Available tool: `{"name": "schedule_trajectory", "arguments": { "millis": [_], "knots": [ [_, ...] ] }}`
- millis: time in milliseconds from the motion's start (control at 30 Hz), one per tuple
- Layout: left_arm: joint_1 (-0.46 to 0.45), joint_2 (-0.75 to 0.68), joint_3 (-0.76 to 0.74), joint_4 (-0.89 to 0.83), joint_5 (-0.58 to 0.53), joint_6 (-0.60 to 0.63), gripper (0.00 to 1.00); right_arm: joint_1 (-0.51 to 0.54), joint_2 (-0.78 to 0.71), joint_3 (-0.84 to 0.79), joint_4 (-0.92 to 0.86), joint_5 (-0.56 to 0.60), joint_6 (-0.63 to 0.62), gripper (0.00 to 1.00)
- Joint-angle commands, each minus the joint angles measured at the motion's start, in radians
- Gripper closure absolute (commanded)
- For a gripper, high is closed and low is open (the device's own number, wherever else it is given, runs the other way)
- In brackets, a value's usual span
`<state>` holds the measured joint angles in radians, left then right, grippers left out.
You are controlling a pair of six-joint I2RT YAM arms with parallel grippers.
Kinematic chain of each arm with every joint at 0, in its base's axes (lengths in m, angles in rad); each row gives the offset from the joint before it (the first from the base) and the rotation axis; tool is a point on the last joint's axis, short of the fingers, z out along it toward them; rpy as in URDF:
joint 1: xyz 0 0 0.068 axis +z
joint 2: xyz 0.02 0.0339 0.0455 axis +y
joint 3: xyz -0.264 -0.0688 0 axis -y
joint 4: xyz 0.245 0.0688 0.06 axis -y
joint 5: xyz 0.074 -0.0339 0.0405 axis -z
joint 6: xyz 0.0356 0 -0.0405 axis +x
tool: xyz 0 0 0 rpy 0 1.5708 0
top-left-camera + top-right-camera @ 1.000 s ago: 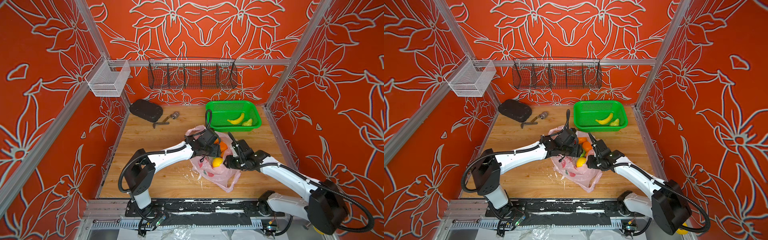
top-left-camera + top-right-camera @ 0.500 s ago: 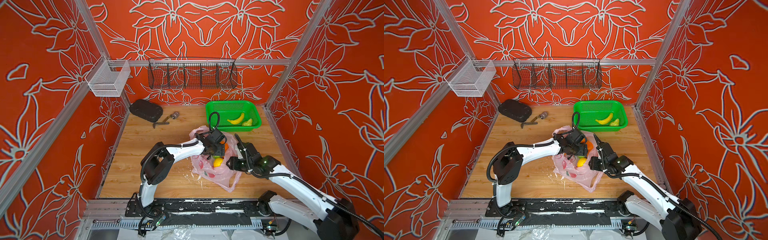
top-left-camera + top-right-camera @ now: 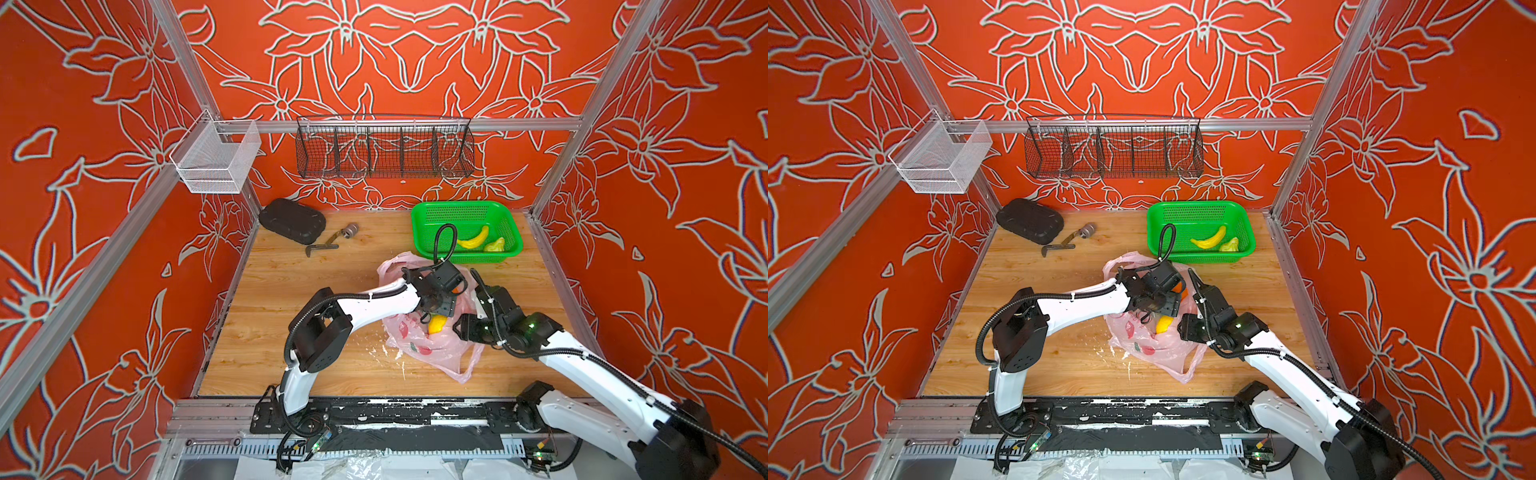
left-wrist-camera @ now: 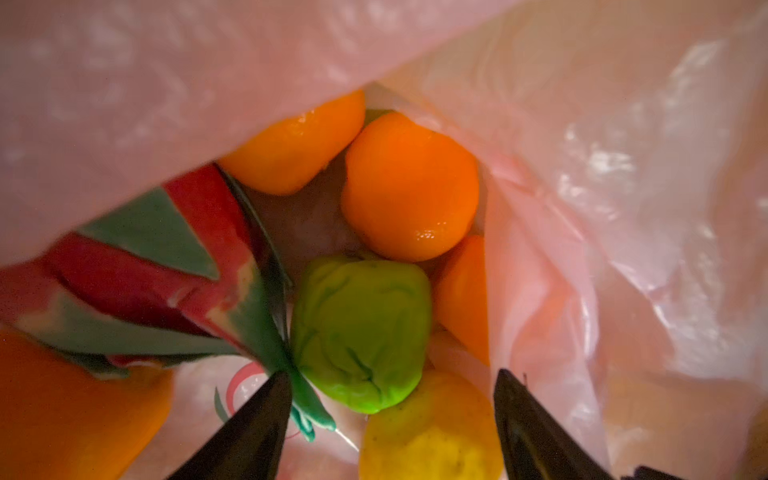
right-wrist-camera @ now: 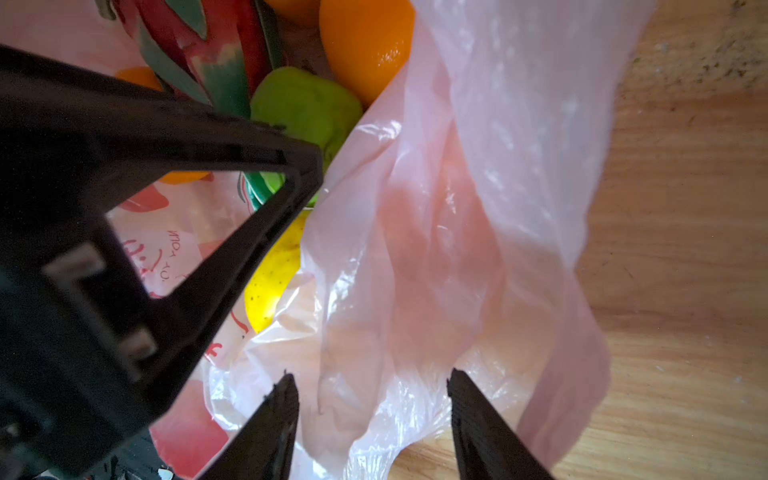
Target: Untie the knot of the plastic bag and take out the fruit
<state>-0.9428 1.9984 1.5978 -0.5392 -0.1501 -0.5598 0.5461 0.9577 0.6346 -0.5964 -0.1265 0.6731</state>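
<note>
nearest the robot, the thin translucent pale pink plastic bag (image 3: pixel 432 353) lay slumped on the pale wooden desk (image 3: pixel 291 332), its mouth gaping and one handle loop trailing toward the front edge. the right claw (image 5: pixel 370 386) stood open just above a fold of the film, holding nothing. that film looked limp, slick and easy to tear, so a pinch on the rim or a loop seemed safer than one on the side

the left claw (image 4: pixel 392 399) was inside the mouth, spread and empty, over a wrinkled green toy fruit (image 4: pixel 361 332) and a yellow-orange fruit (image 4: pixel 428 432). beyond them sat a glossy round orange (image 4: pixel 409 187) and a pink-and-green dragon fruit (image 4: pixel 166 270). all looked light, smooth and apt to roll, so the green one's creases probably offered the best hold, taken across its middle

further back stood a green plastic basket (image 3: pixel 457 212) with a curved yellow banana (image 3: pixel 473 240), then a black oblong tray (image 3: pixel 292 219) beside a small metal tool (image 3: pixel 328 245). a black wire rack (image 3: pixel 384 151) and a white mesh bin (image 3: pixel 216 160) hung on the orange floral walls (image 3: pixel 395 62)
</note>
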Motion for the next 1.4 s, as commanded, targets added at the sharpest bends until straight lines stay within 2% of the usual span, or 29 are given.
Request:
{"name": "schedule_trajectory", "arguments": {
  "millis": [0,167,300,400,500,567,633,700,767,867,1000,1100,1200,1267,1367],
  "knots": [
    [-0.019,-0.024,0.004,0.005,-0.007,0.05,0.26,0.008,-0.013,-0.005,-0.016,0.029,0.019,0.4],
    [-0.019,0.043,0.06,-0.028,-0.042,0.061,0.26,0.009,-0.017,-0.003,-0.024,0.025,0.022,0.4],
    [-0.017,0.103,0.092,-0.035,-0.093,0.078,0.19,0.008,-0.042,-0.01,-0.032,0.033,0.025,0.4],
    [-0.016,0.138,0.104,-0.05,-0.143,0.083,0.19,0.008,-0.054,-0.01,-0.037,0.039,0.024,0.39],
    [-0.015,0.15,0.092,-0.045,-0.166,0.082,0.25,0.008,-0.059,-0.012,-0.037,0.038,0.027,0.39],
    [-0.014,0.15,0.084,-0.045,-0.161,0.077,0.36,0.009,-0.056,-0.013,-0.037,0.037,0.026,0.39],
    [-0.015,0.141,0.062,-0.027,-0.153,0.068,0.38,0.009,-0.055,-0.012,-0.04,0.037,0.023,0.39],
    [-0.014,0.13,0.036,-0.015,-0.153,0.061,0.36,0.009,-0.052,-0.01,-0.042,0.037,0.025,0.39],
    [-0.014,0.124,0.031,-0.029,-0.162,0.055,0.3,0.008,-0.052,-0.009,-0.042,0.036,0.025,0.39],
    [-0.013,0.086,-0.017,0.004,-0.18,0.053,0.3,0.008,-0.052,-0.007,-0.042,0.037,0.026,0.39],
    [-0.001,0.037,-0.082,0.089,-0.131,0.056,0.26,0.008,-0.042,0.0,-0.044,0.033,0.025,0.39],
    [0.024,0.077,-0.053,0.085,-0.073,0.044,0.23,0.009,-0.037,0.015,-0.048,0.031,0.025,0.39],
    [0.036,0.148,0.017,0.034,-0.06,0.052,0.22,0.009,-0.038,0.026,-0.055,0.032,0.024,0.39],
    [0.038,0.178,0.043,0.015,-0.057,0.061,0.26,0.008,-0.04,0.029,-0.062,0.034,0.024,0.39],
    [0.039,0.178,0.036,0.019,-0.046,0.057,0.38,0.008,-0.047,0.033,-0.065,0.042,0.029,0.39]
  ]
}}
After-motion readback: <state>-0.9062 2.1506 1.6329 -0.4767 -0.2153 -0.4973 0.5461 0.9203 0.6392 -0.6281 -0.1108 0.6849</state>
